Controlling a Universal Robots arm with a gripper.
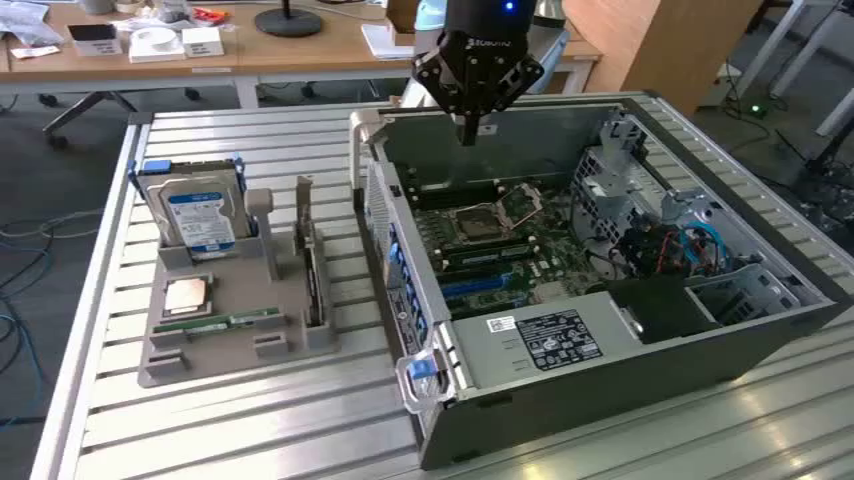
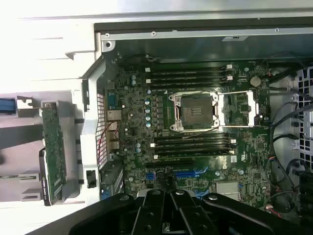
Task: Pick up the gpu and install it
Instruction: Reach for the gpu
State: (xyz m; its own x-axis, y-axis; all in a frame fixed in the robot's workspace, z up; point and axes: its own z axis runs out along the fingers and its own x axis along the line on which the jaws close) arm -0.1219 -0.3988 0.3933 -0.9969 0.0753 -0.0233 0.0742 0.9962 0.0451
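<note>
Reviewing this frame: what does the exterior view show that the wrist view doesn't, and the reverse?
Exterior adds: the CPU and memory stick lying on the holder, and the power supply label. Wrist adds: the coin battery and rear port block. Shared: the gpu standing in the holder beside the case, the open CPU socket, and the shut claw above the open case, holding nothing.

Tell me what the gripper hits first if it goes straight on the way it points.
Probably the motherboard inside the open computer case, near the blue slots. The gripper hangs shut above it, pointing down; depth makes the exact spot uncertain.
</note>
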